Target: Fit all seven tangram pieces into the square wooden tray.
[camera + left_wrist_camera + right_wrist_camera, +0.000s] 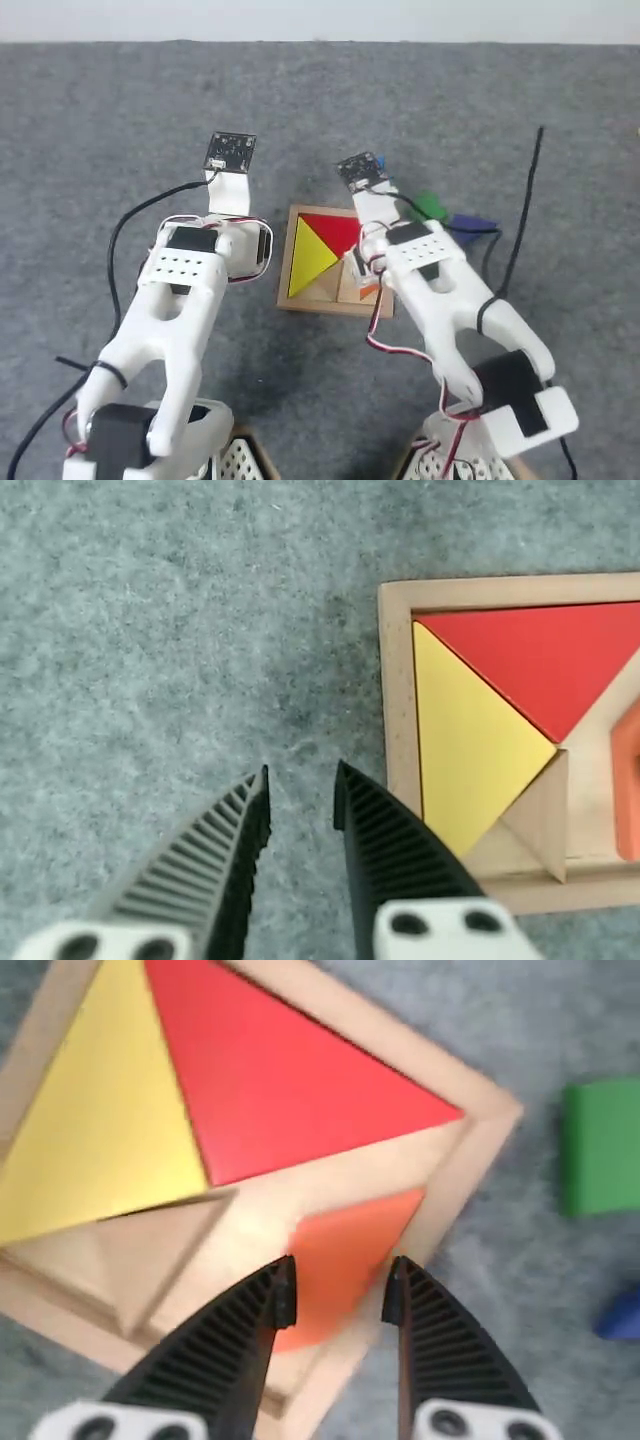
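The square wooden tray (288, 270) lies between the arms and holds a red triangle (335, 232), a yellow triangle (308, 258) and a plain wood triangle (325, 290). My right gripper (340, 1278) hangs over the tray's near right part. Its fingers are part open just above an orange piece (345, 1250), which lies low in the tray (480, 1150) beside the red triangle (290, 1090) and yellow triangle (100, 1140). My left gripper (300, 785) is open over bare carpet just left of the tray (397, 690), with nothing between its fingers. A green piece (430, 207) and a blue piece (470, 224) lie outside.
The green piece (600, 1145) and blue piece (620, 1315) sit on the grey carpet right of the tray, close to a black cable (520, 230). Open carpet stretches to the left and at the back.
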